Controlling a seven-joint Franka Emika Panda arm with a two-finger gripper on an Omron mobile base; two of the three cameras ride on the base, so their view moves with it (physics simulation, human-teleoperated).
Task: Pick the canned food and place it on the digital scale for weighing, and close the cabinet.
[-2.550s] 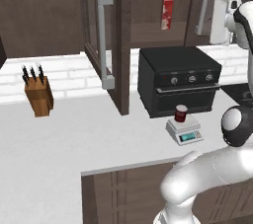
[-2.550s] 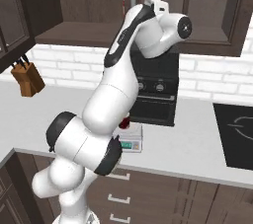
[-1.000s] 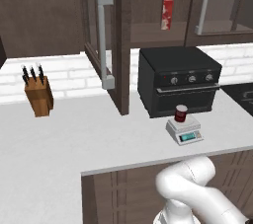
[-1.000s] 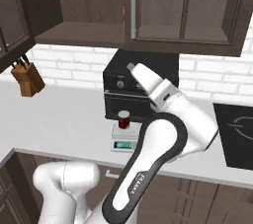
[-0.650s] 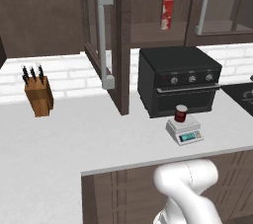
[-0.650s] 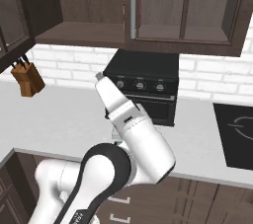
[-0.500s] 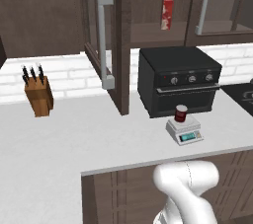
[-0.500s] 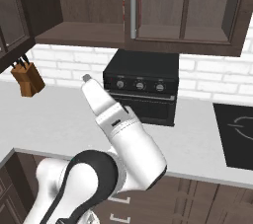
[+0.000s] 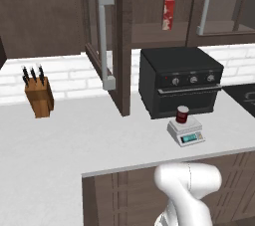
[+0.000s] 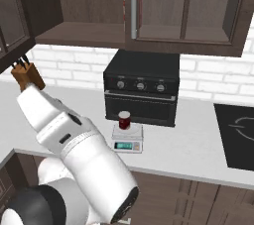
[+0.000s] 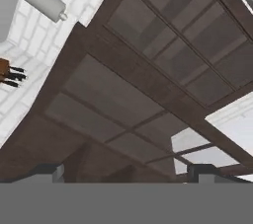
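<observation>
The arm [image 10: 84, 154] is mostly glossy white, built of fat rounded segments that swell like smooth capsules. One long link tapers to a blunt, squared-off end, and a small dark rectangular slot sits on its side. At the lower joint a broad dark grey band wraps the shell. From the other side a white elbow bulges, rounded and shiny, with soft grey shading underneath. The claw [image 11: 126, 171] ends in two small dark grey finger tips [image 11: 48, 172], blocky and matte.
</observation>
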